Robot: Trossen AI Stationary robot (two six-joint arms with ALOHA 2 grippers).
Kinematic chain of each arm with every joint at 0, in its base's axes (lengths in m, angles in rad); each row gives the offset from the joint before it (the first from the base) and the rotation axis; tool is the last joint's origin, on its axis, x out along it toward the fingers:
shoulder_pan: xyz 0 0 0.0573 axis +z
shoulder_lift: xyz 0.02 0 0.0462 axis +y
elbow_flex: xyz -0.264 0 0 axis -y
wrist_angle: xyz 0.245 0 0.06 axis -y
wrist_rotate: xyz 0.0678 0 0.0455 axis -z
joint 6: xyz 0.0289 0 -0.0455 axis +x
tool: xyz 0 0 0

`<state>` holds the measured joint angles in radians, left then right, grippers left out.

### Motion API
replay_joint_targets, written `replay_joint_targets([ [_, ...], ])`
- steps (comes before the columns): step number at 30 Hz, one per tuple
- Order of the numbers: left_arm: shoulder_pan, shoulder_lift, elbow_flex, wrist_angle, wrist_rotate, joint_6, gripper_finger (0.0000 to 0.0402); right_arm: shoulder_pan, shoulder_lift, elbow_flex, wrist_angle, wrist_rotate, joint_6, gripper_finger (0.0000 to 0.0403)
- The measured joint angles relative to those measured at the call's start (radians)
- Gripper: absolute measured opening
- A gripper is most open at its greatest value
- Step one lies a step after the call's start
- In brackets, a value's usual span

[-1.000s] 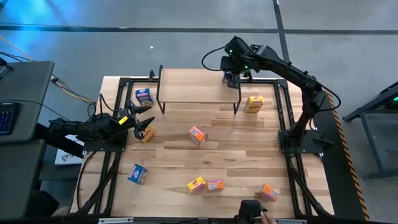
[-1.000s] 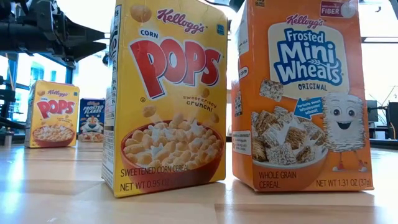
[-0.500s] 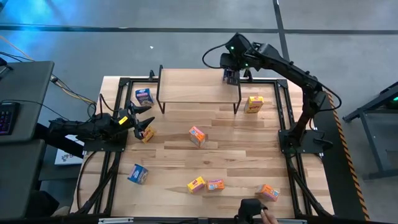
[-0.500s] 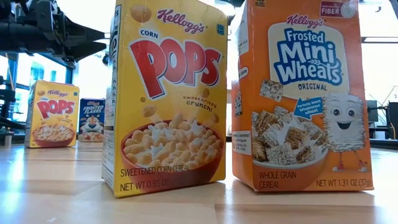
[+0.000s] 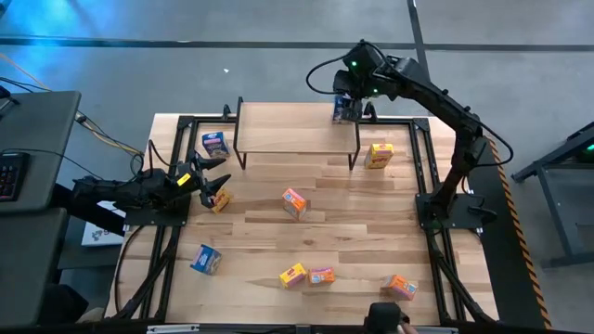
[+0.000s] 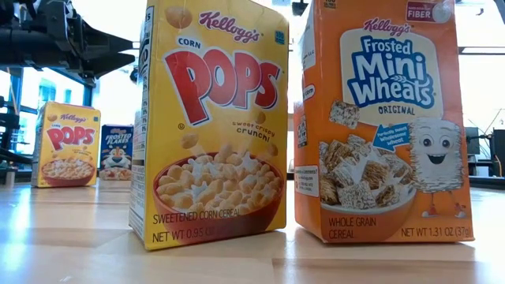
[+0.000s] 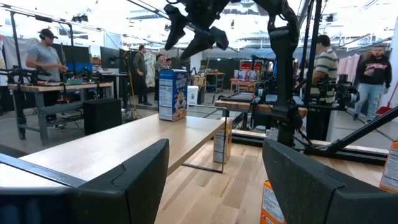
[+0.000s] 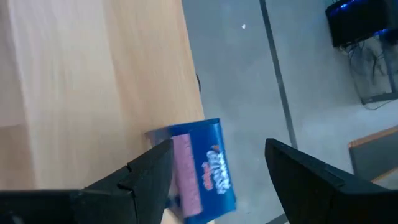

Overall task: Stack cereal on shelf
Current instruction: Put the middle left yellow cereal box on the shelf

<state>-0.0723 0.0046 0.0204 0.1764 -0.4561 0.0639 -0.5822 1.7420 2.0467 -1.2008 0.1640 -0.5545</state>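
- Wooden counter (image 5: 353, 232), black frame rails on both sides.
- Shelf (image 5: 292, 128) stands at the far edge of the counter, plank top on thin black legs.
- One blue box (image 5: 345, 109) upright on the shelf's far right corner.
- On the counter: blue box (image 5: 215, 143) left of the shelf, yellow box (image 5: 380, 154) just right of it, orange box (image 5: 295, 202) mid-counter.
- Near edge: blue box (image 5: 206, 259) on the left, yellow box (image 5: 292, 275) beside orange box (image 5: 321, 276), orange box (image 5: 401, 287) on the right.

The shelf (image 5: 292, 127) has a pale, matt wooden plank top on thin black metal legs. Beneath it, the desk (image 5: 353, 232) is smooth light wood. The cereal (image 6: 213, 118) boxes are glossy printed cardboard.
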Motion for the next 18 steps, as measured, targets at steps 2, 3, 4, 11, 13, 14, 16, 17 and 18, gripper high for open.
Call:
replay_joint_targets([
  [2, 0.000, 0.000, 0.000, 0.000, 0.000, 0.000, 0.0250, 0.010, -0.004, 0.014, -0.028, -0.009, 0.014, 0.0246],
  [3, 0.000, 0.000, 0.000, 0.000, 0.000, 0.000, 0.0250, 0.016, -0.011, 0.015, -0.032, -0.017, 0.021, 0.0246],
  [4, 0.000, 0.000, 0.000, 0.000, 0.000, 0.000, 0.0250, 0.025, -0.017, 0.015, -0.033, -0.020, 0.027, 0.0246],
  [11, 0.000, 0.000, 0.000, 0.000, 0.000, 0.000, 0.0250, 0.095, -0.064, 0.015, -0.040, -0.018, 0.061, 0.0246],
  [13, 0.000, 0.000, 0.000, 0.000, 0.000, 0.000, 0.0250, 0.120, -0.075, 0.015, -0.051, -0.018, 0.082, 0.0246],
  [14, 0.000, 0.000, 0.000, 0.000, 0.000, 0.000, 0.0250, 0.129, -0.082, 0.015, -0.062, -0.018, 0.095, 0.0246],
  [16, 0.000, 0.000, 0.000, 0.000, 0.000, 0.000, 0.0250, 0.153, -0.093, 0.015, -0.091, -0.019, 0.125, 0.0246],
  [17, 0.000, 0.000, 0.000, 0.000, 0.000, 0.000, 0.0250, 0.163, -0.097, 0.015, -0.104, -0.021, 0.136, 0.0246],
  [18, 0.000, 0.000, 0.000, 0.000, 0.000, 0.000, 0.0250, 0.177, -0.104, 0.015, -0.116, -0.026, 0.155, 0.0246],
])
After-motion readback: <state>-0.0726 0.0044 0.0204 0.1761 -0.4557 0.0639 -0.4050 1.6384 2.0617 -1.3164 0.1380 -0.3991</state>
